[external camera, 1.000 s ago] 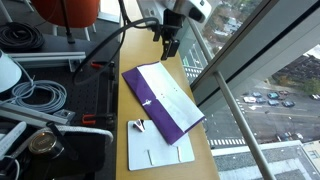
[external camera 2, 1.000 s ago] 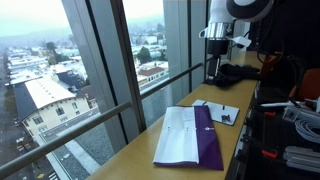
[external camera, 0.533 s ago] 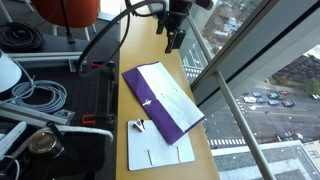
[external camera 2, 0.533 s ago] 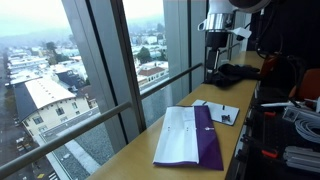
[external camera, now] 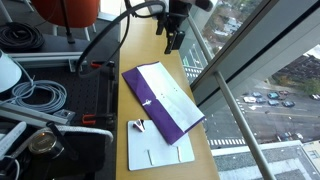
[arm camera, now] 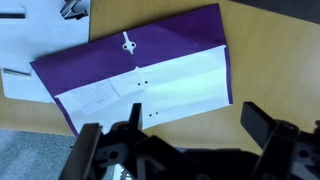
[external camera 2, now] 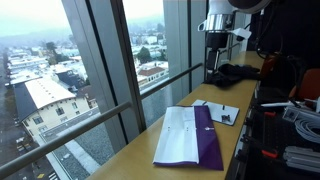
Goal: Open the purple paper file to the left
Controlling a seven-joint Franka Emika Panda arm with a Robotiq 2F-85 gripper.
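Notched white sheet (external camera: 160,150) — perhaps card

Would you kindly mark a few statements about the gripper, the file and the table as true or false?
1. The gripper is shut on the purple paper file. False: it hangs open above the table, apart from the file.
2. A white sheet lies on the table beside the file. True.
3. The file stands upright on its edge. False: it lies flat on the table.
4. The file shows both purple and white surfaces. True.
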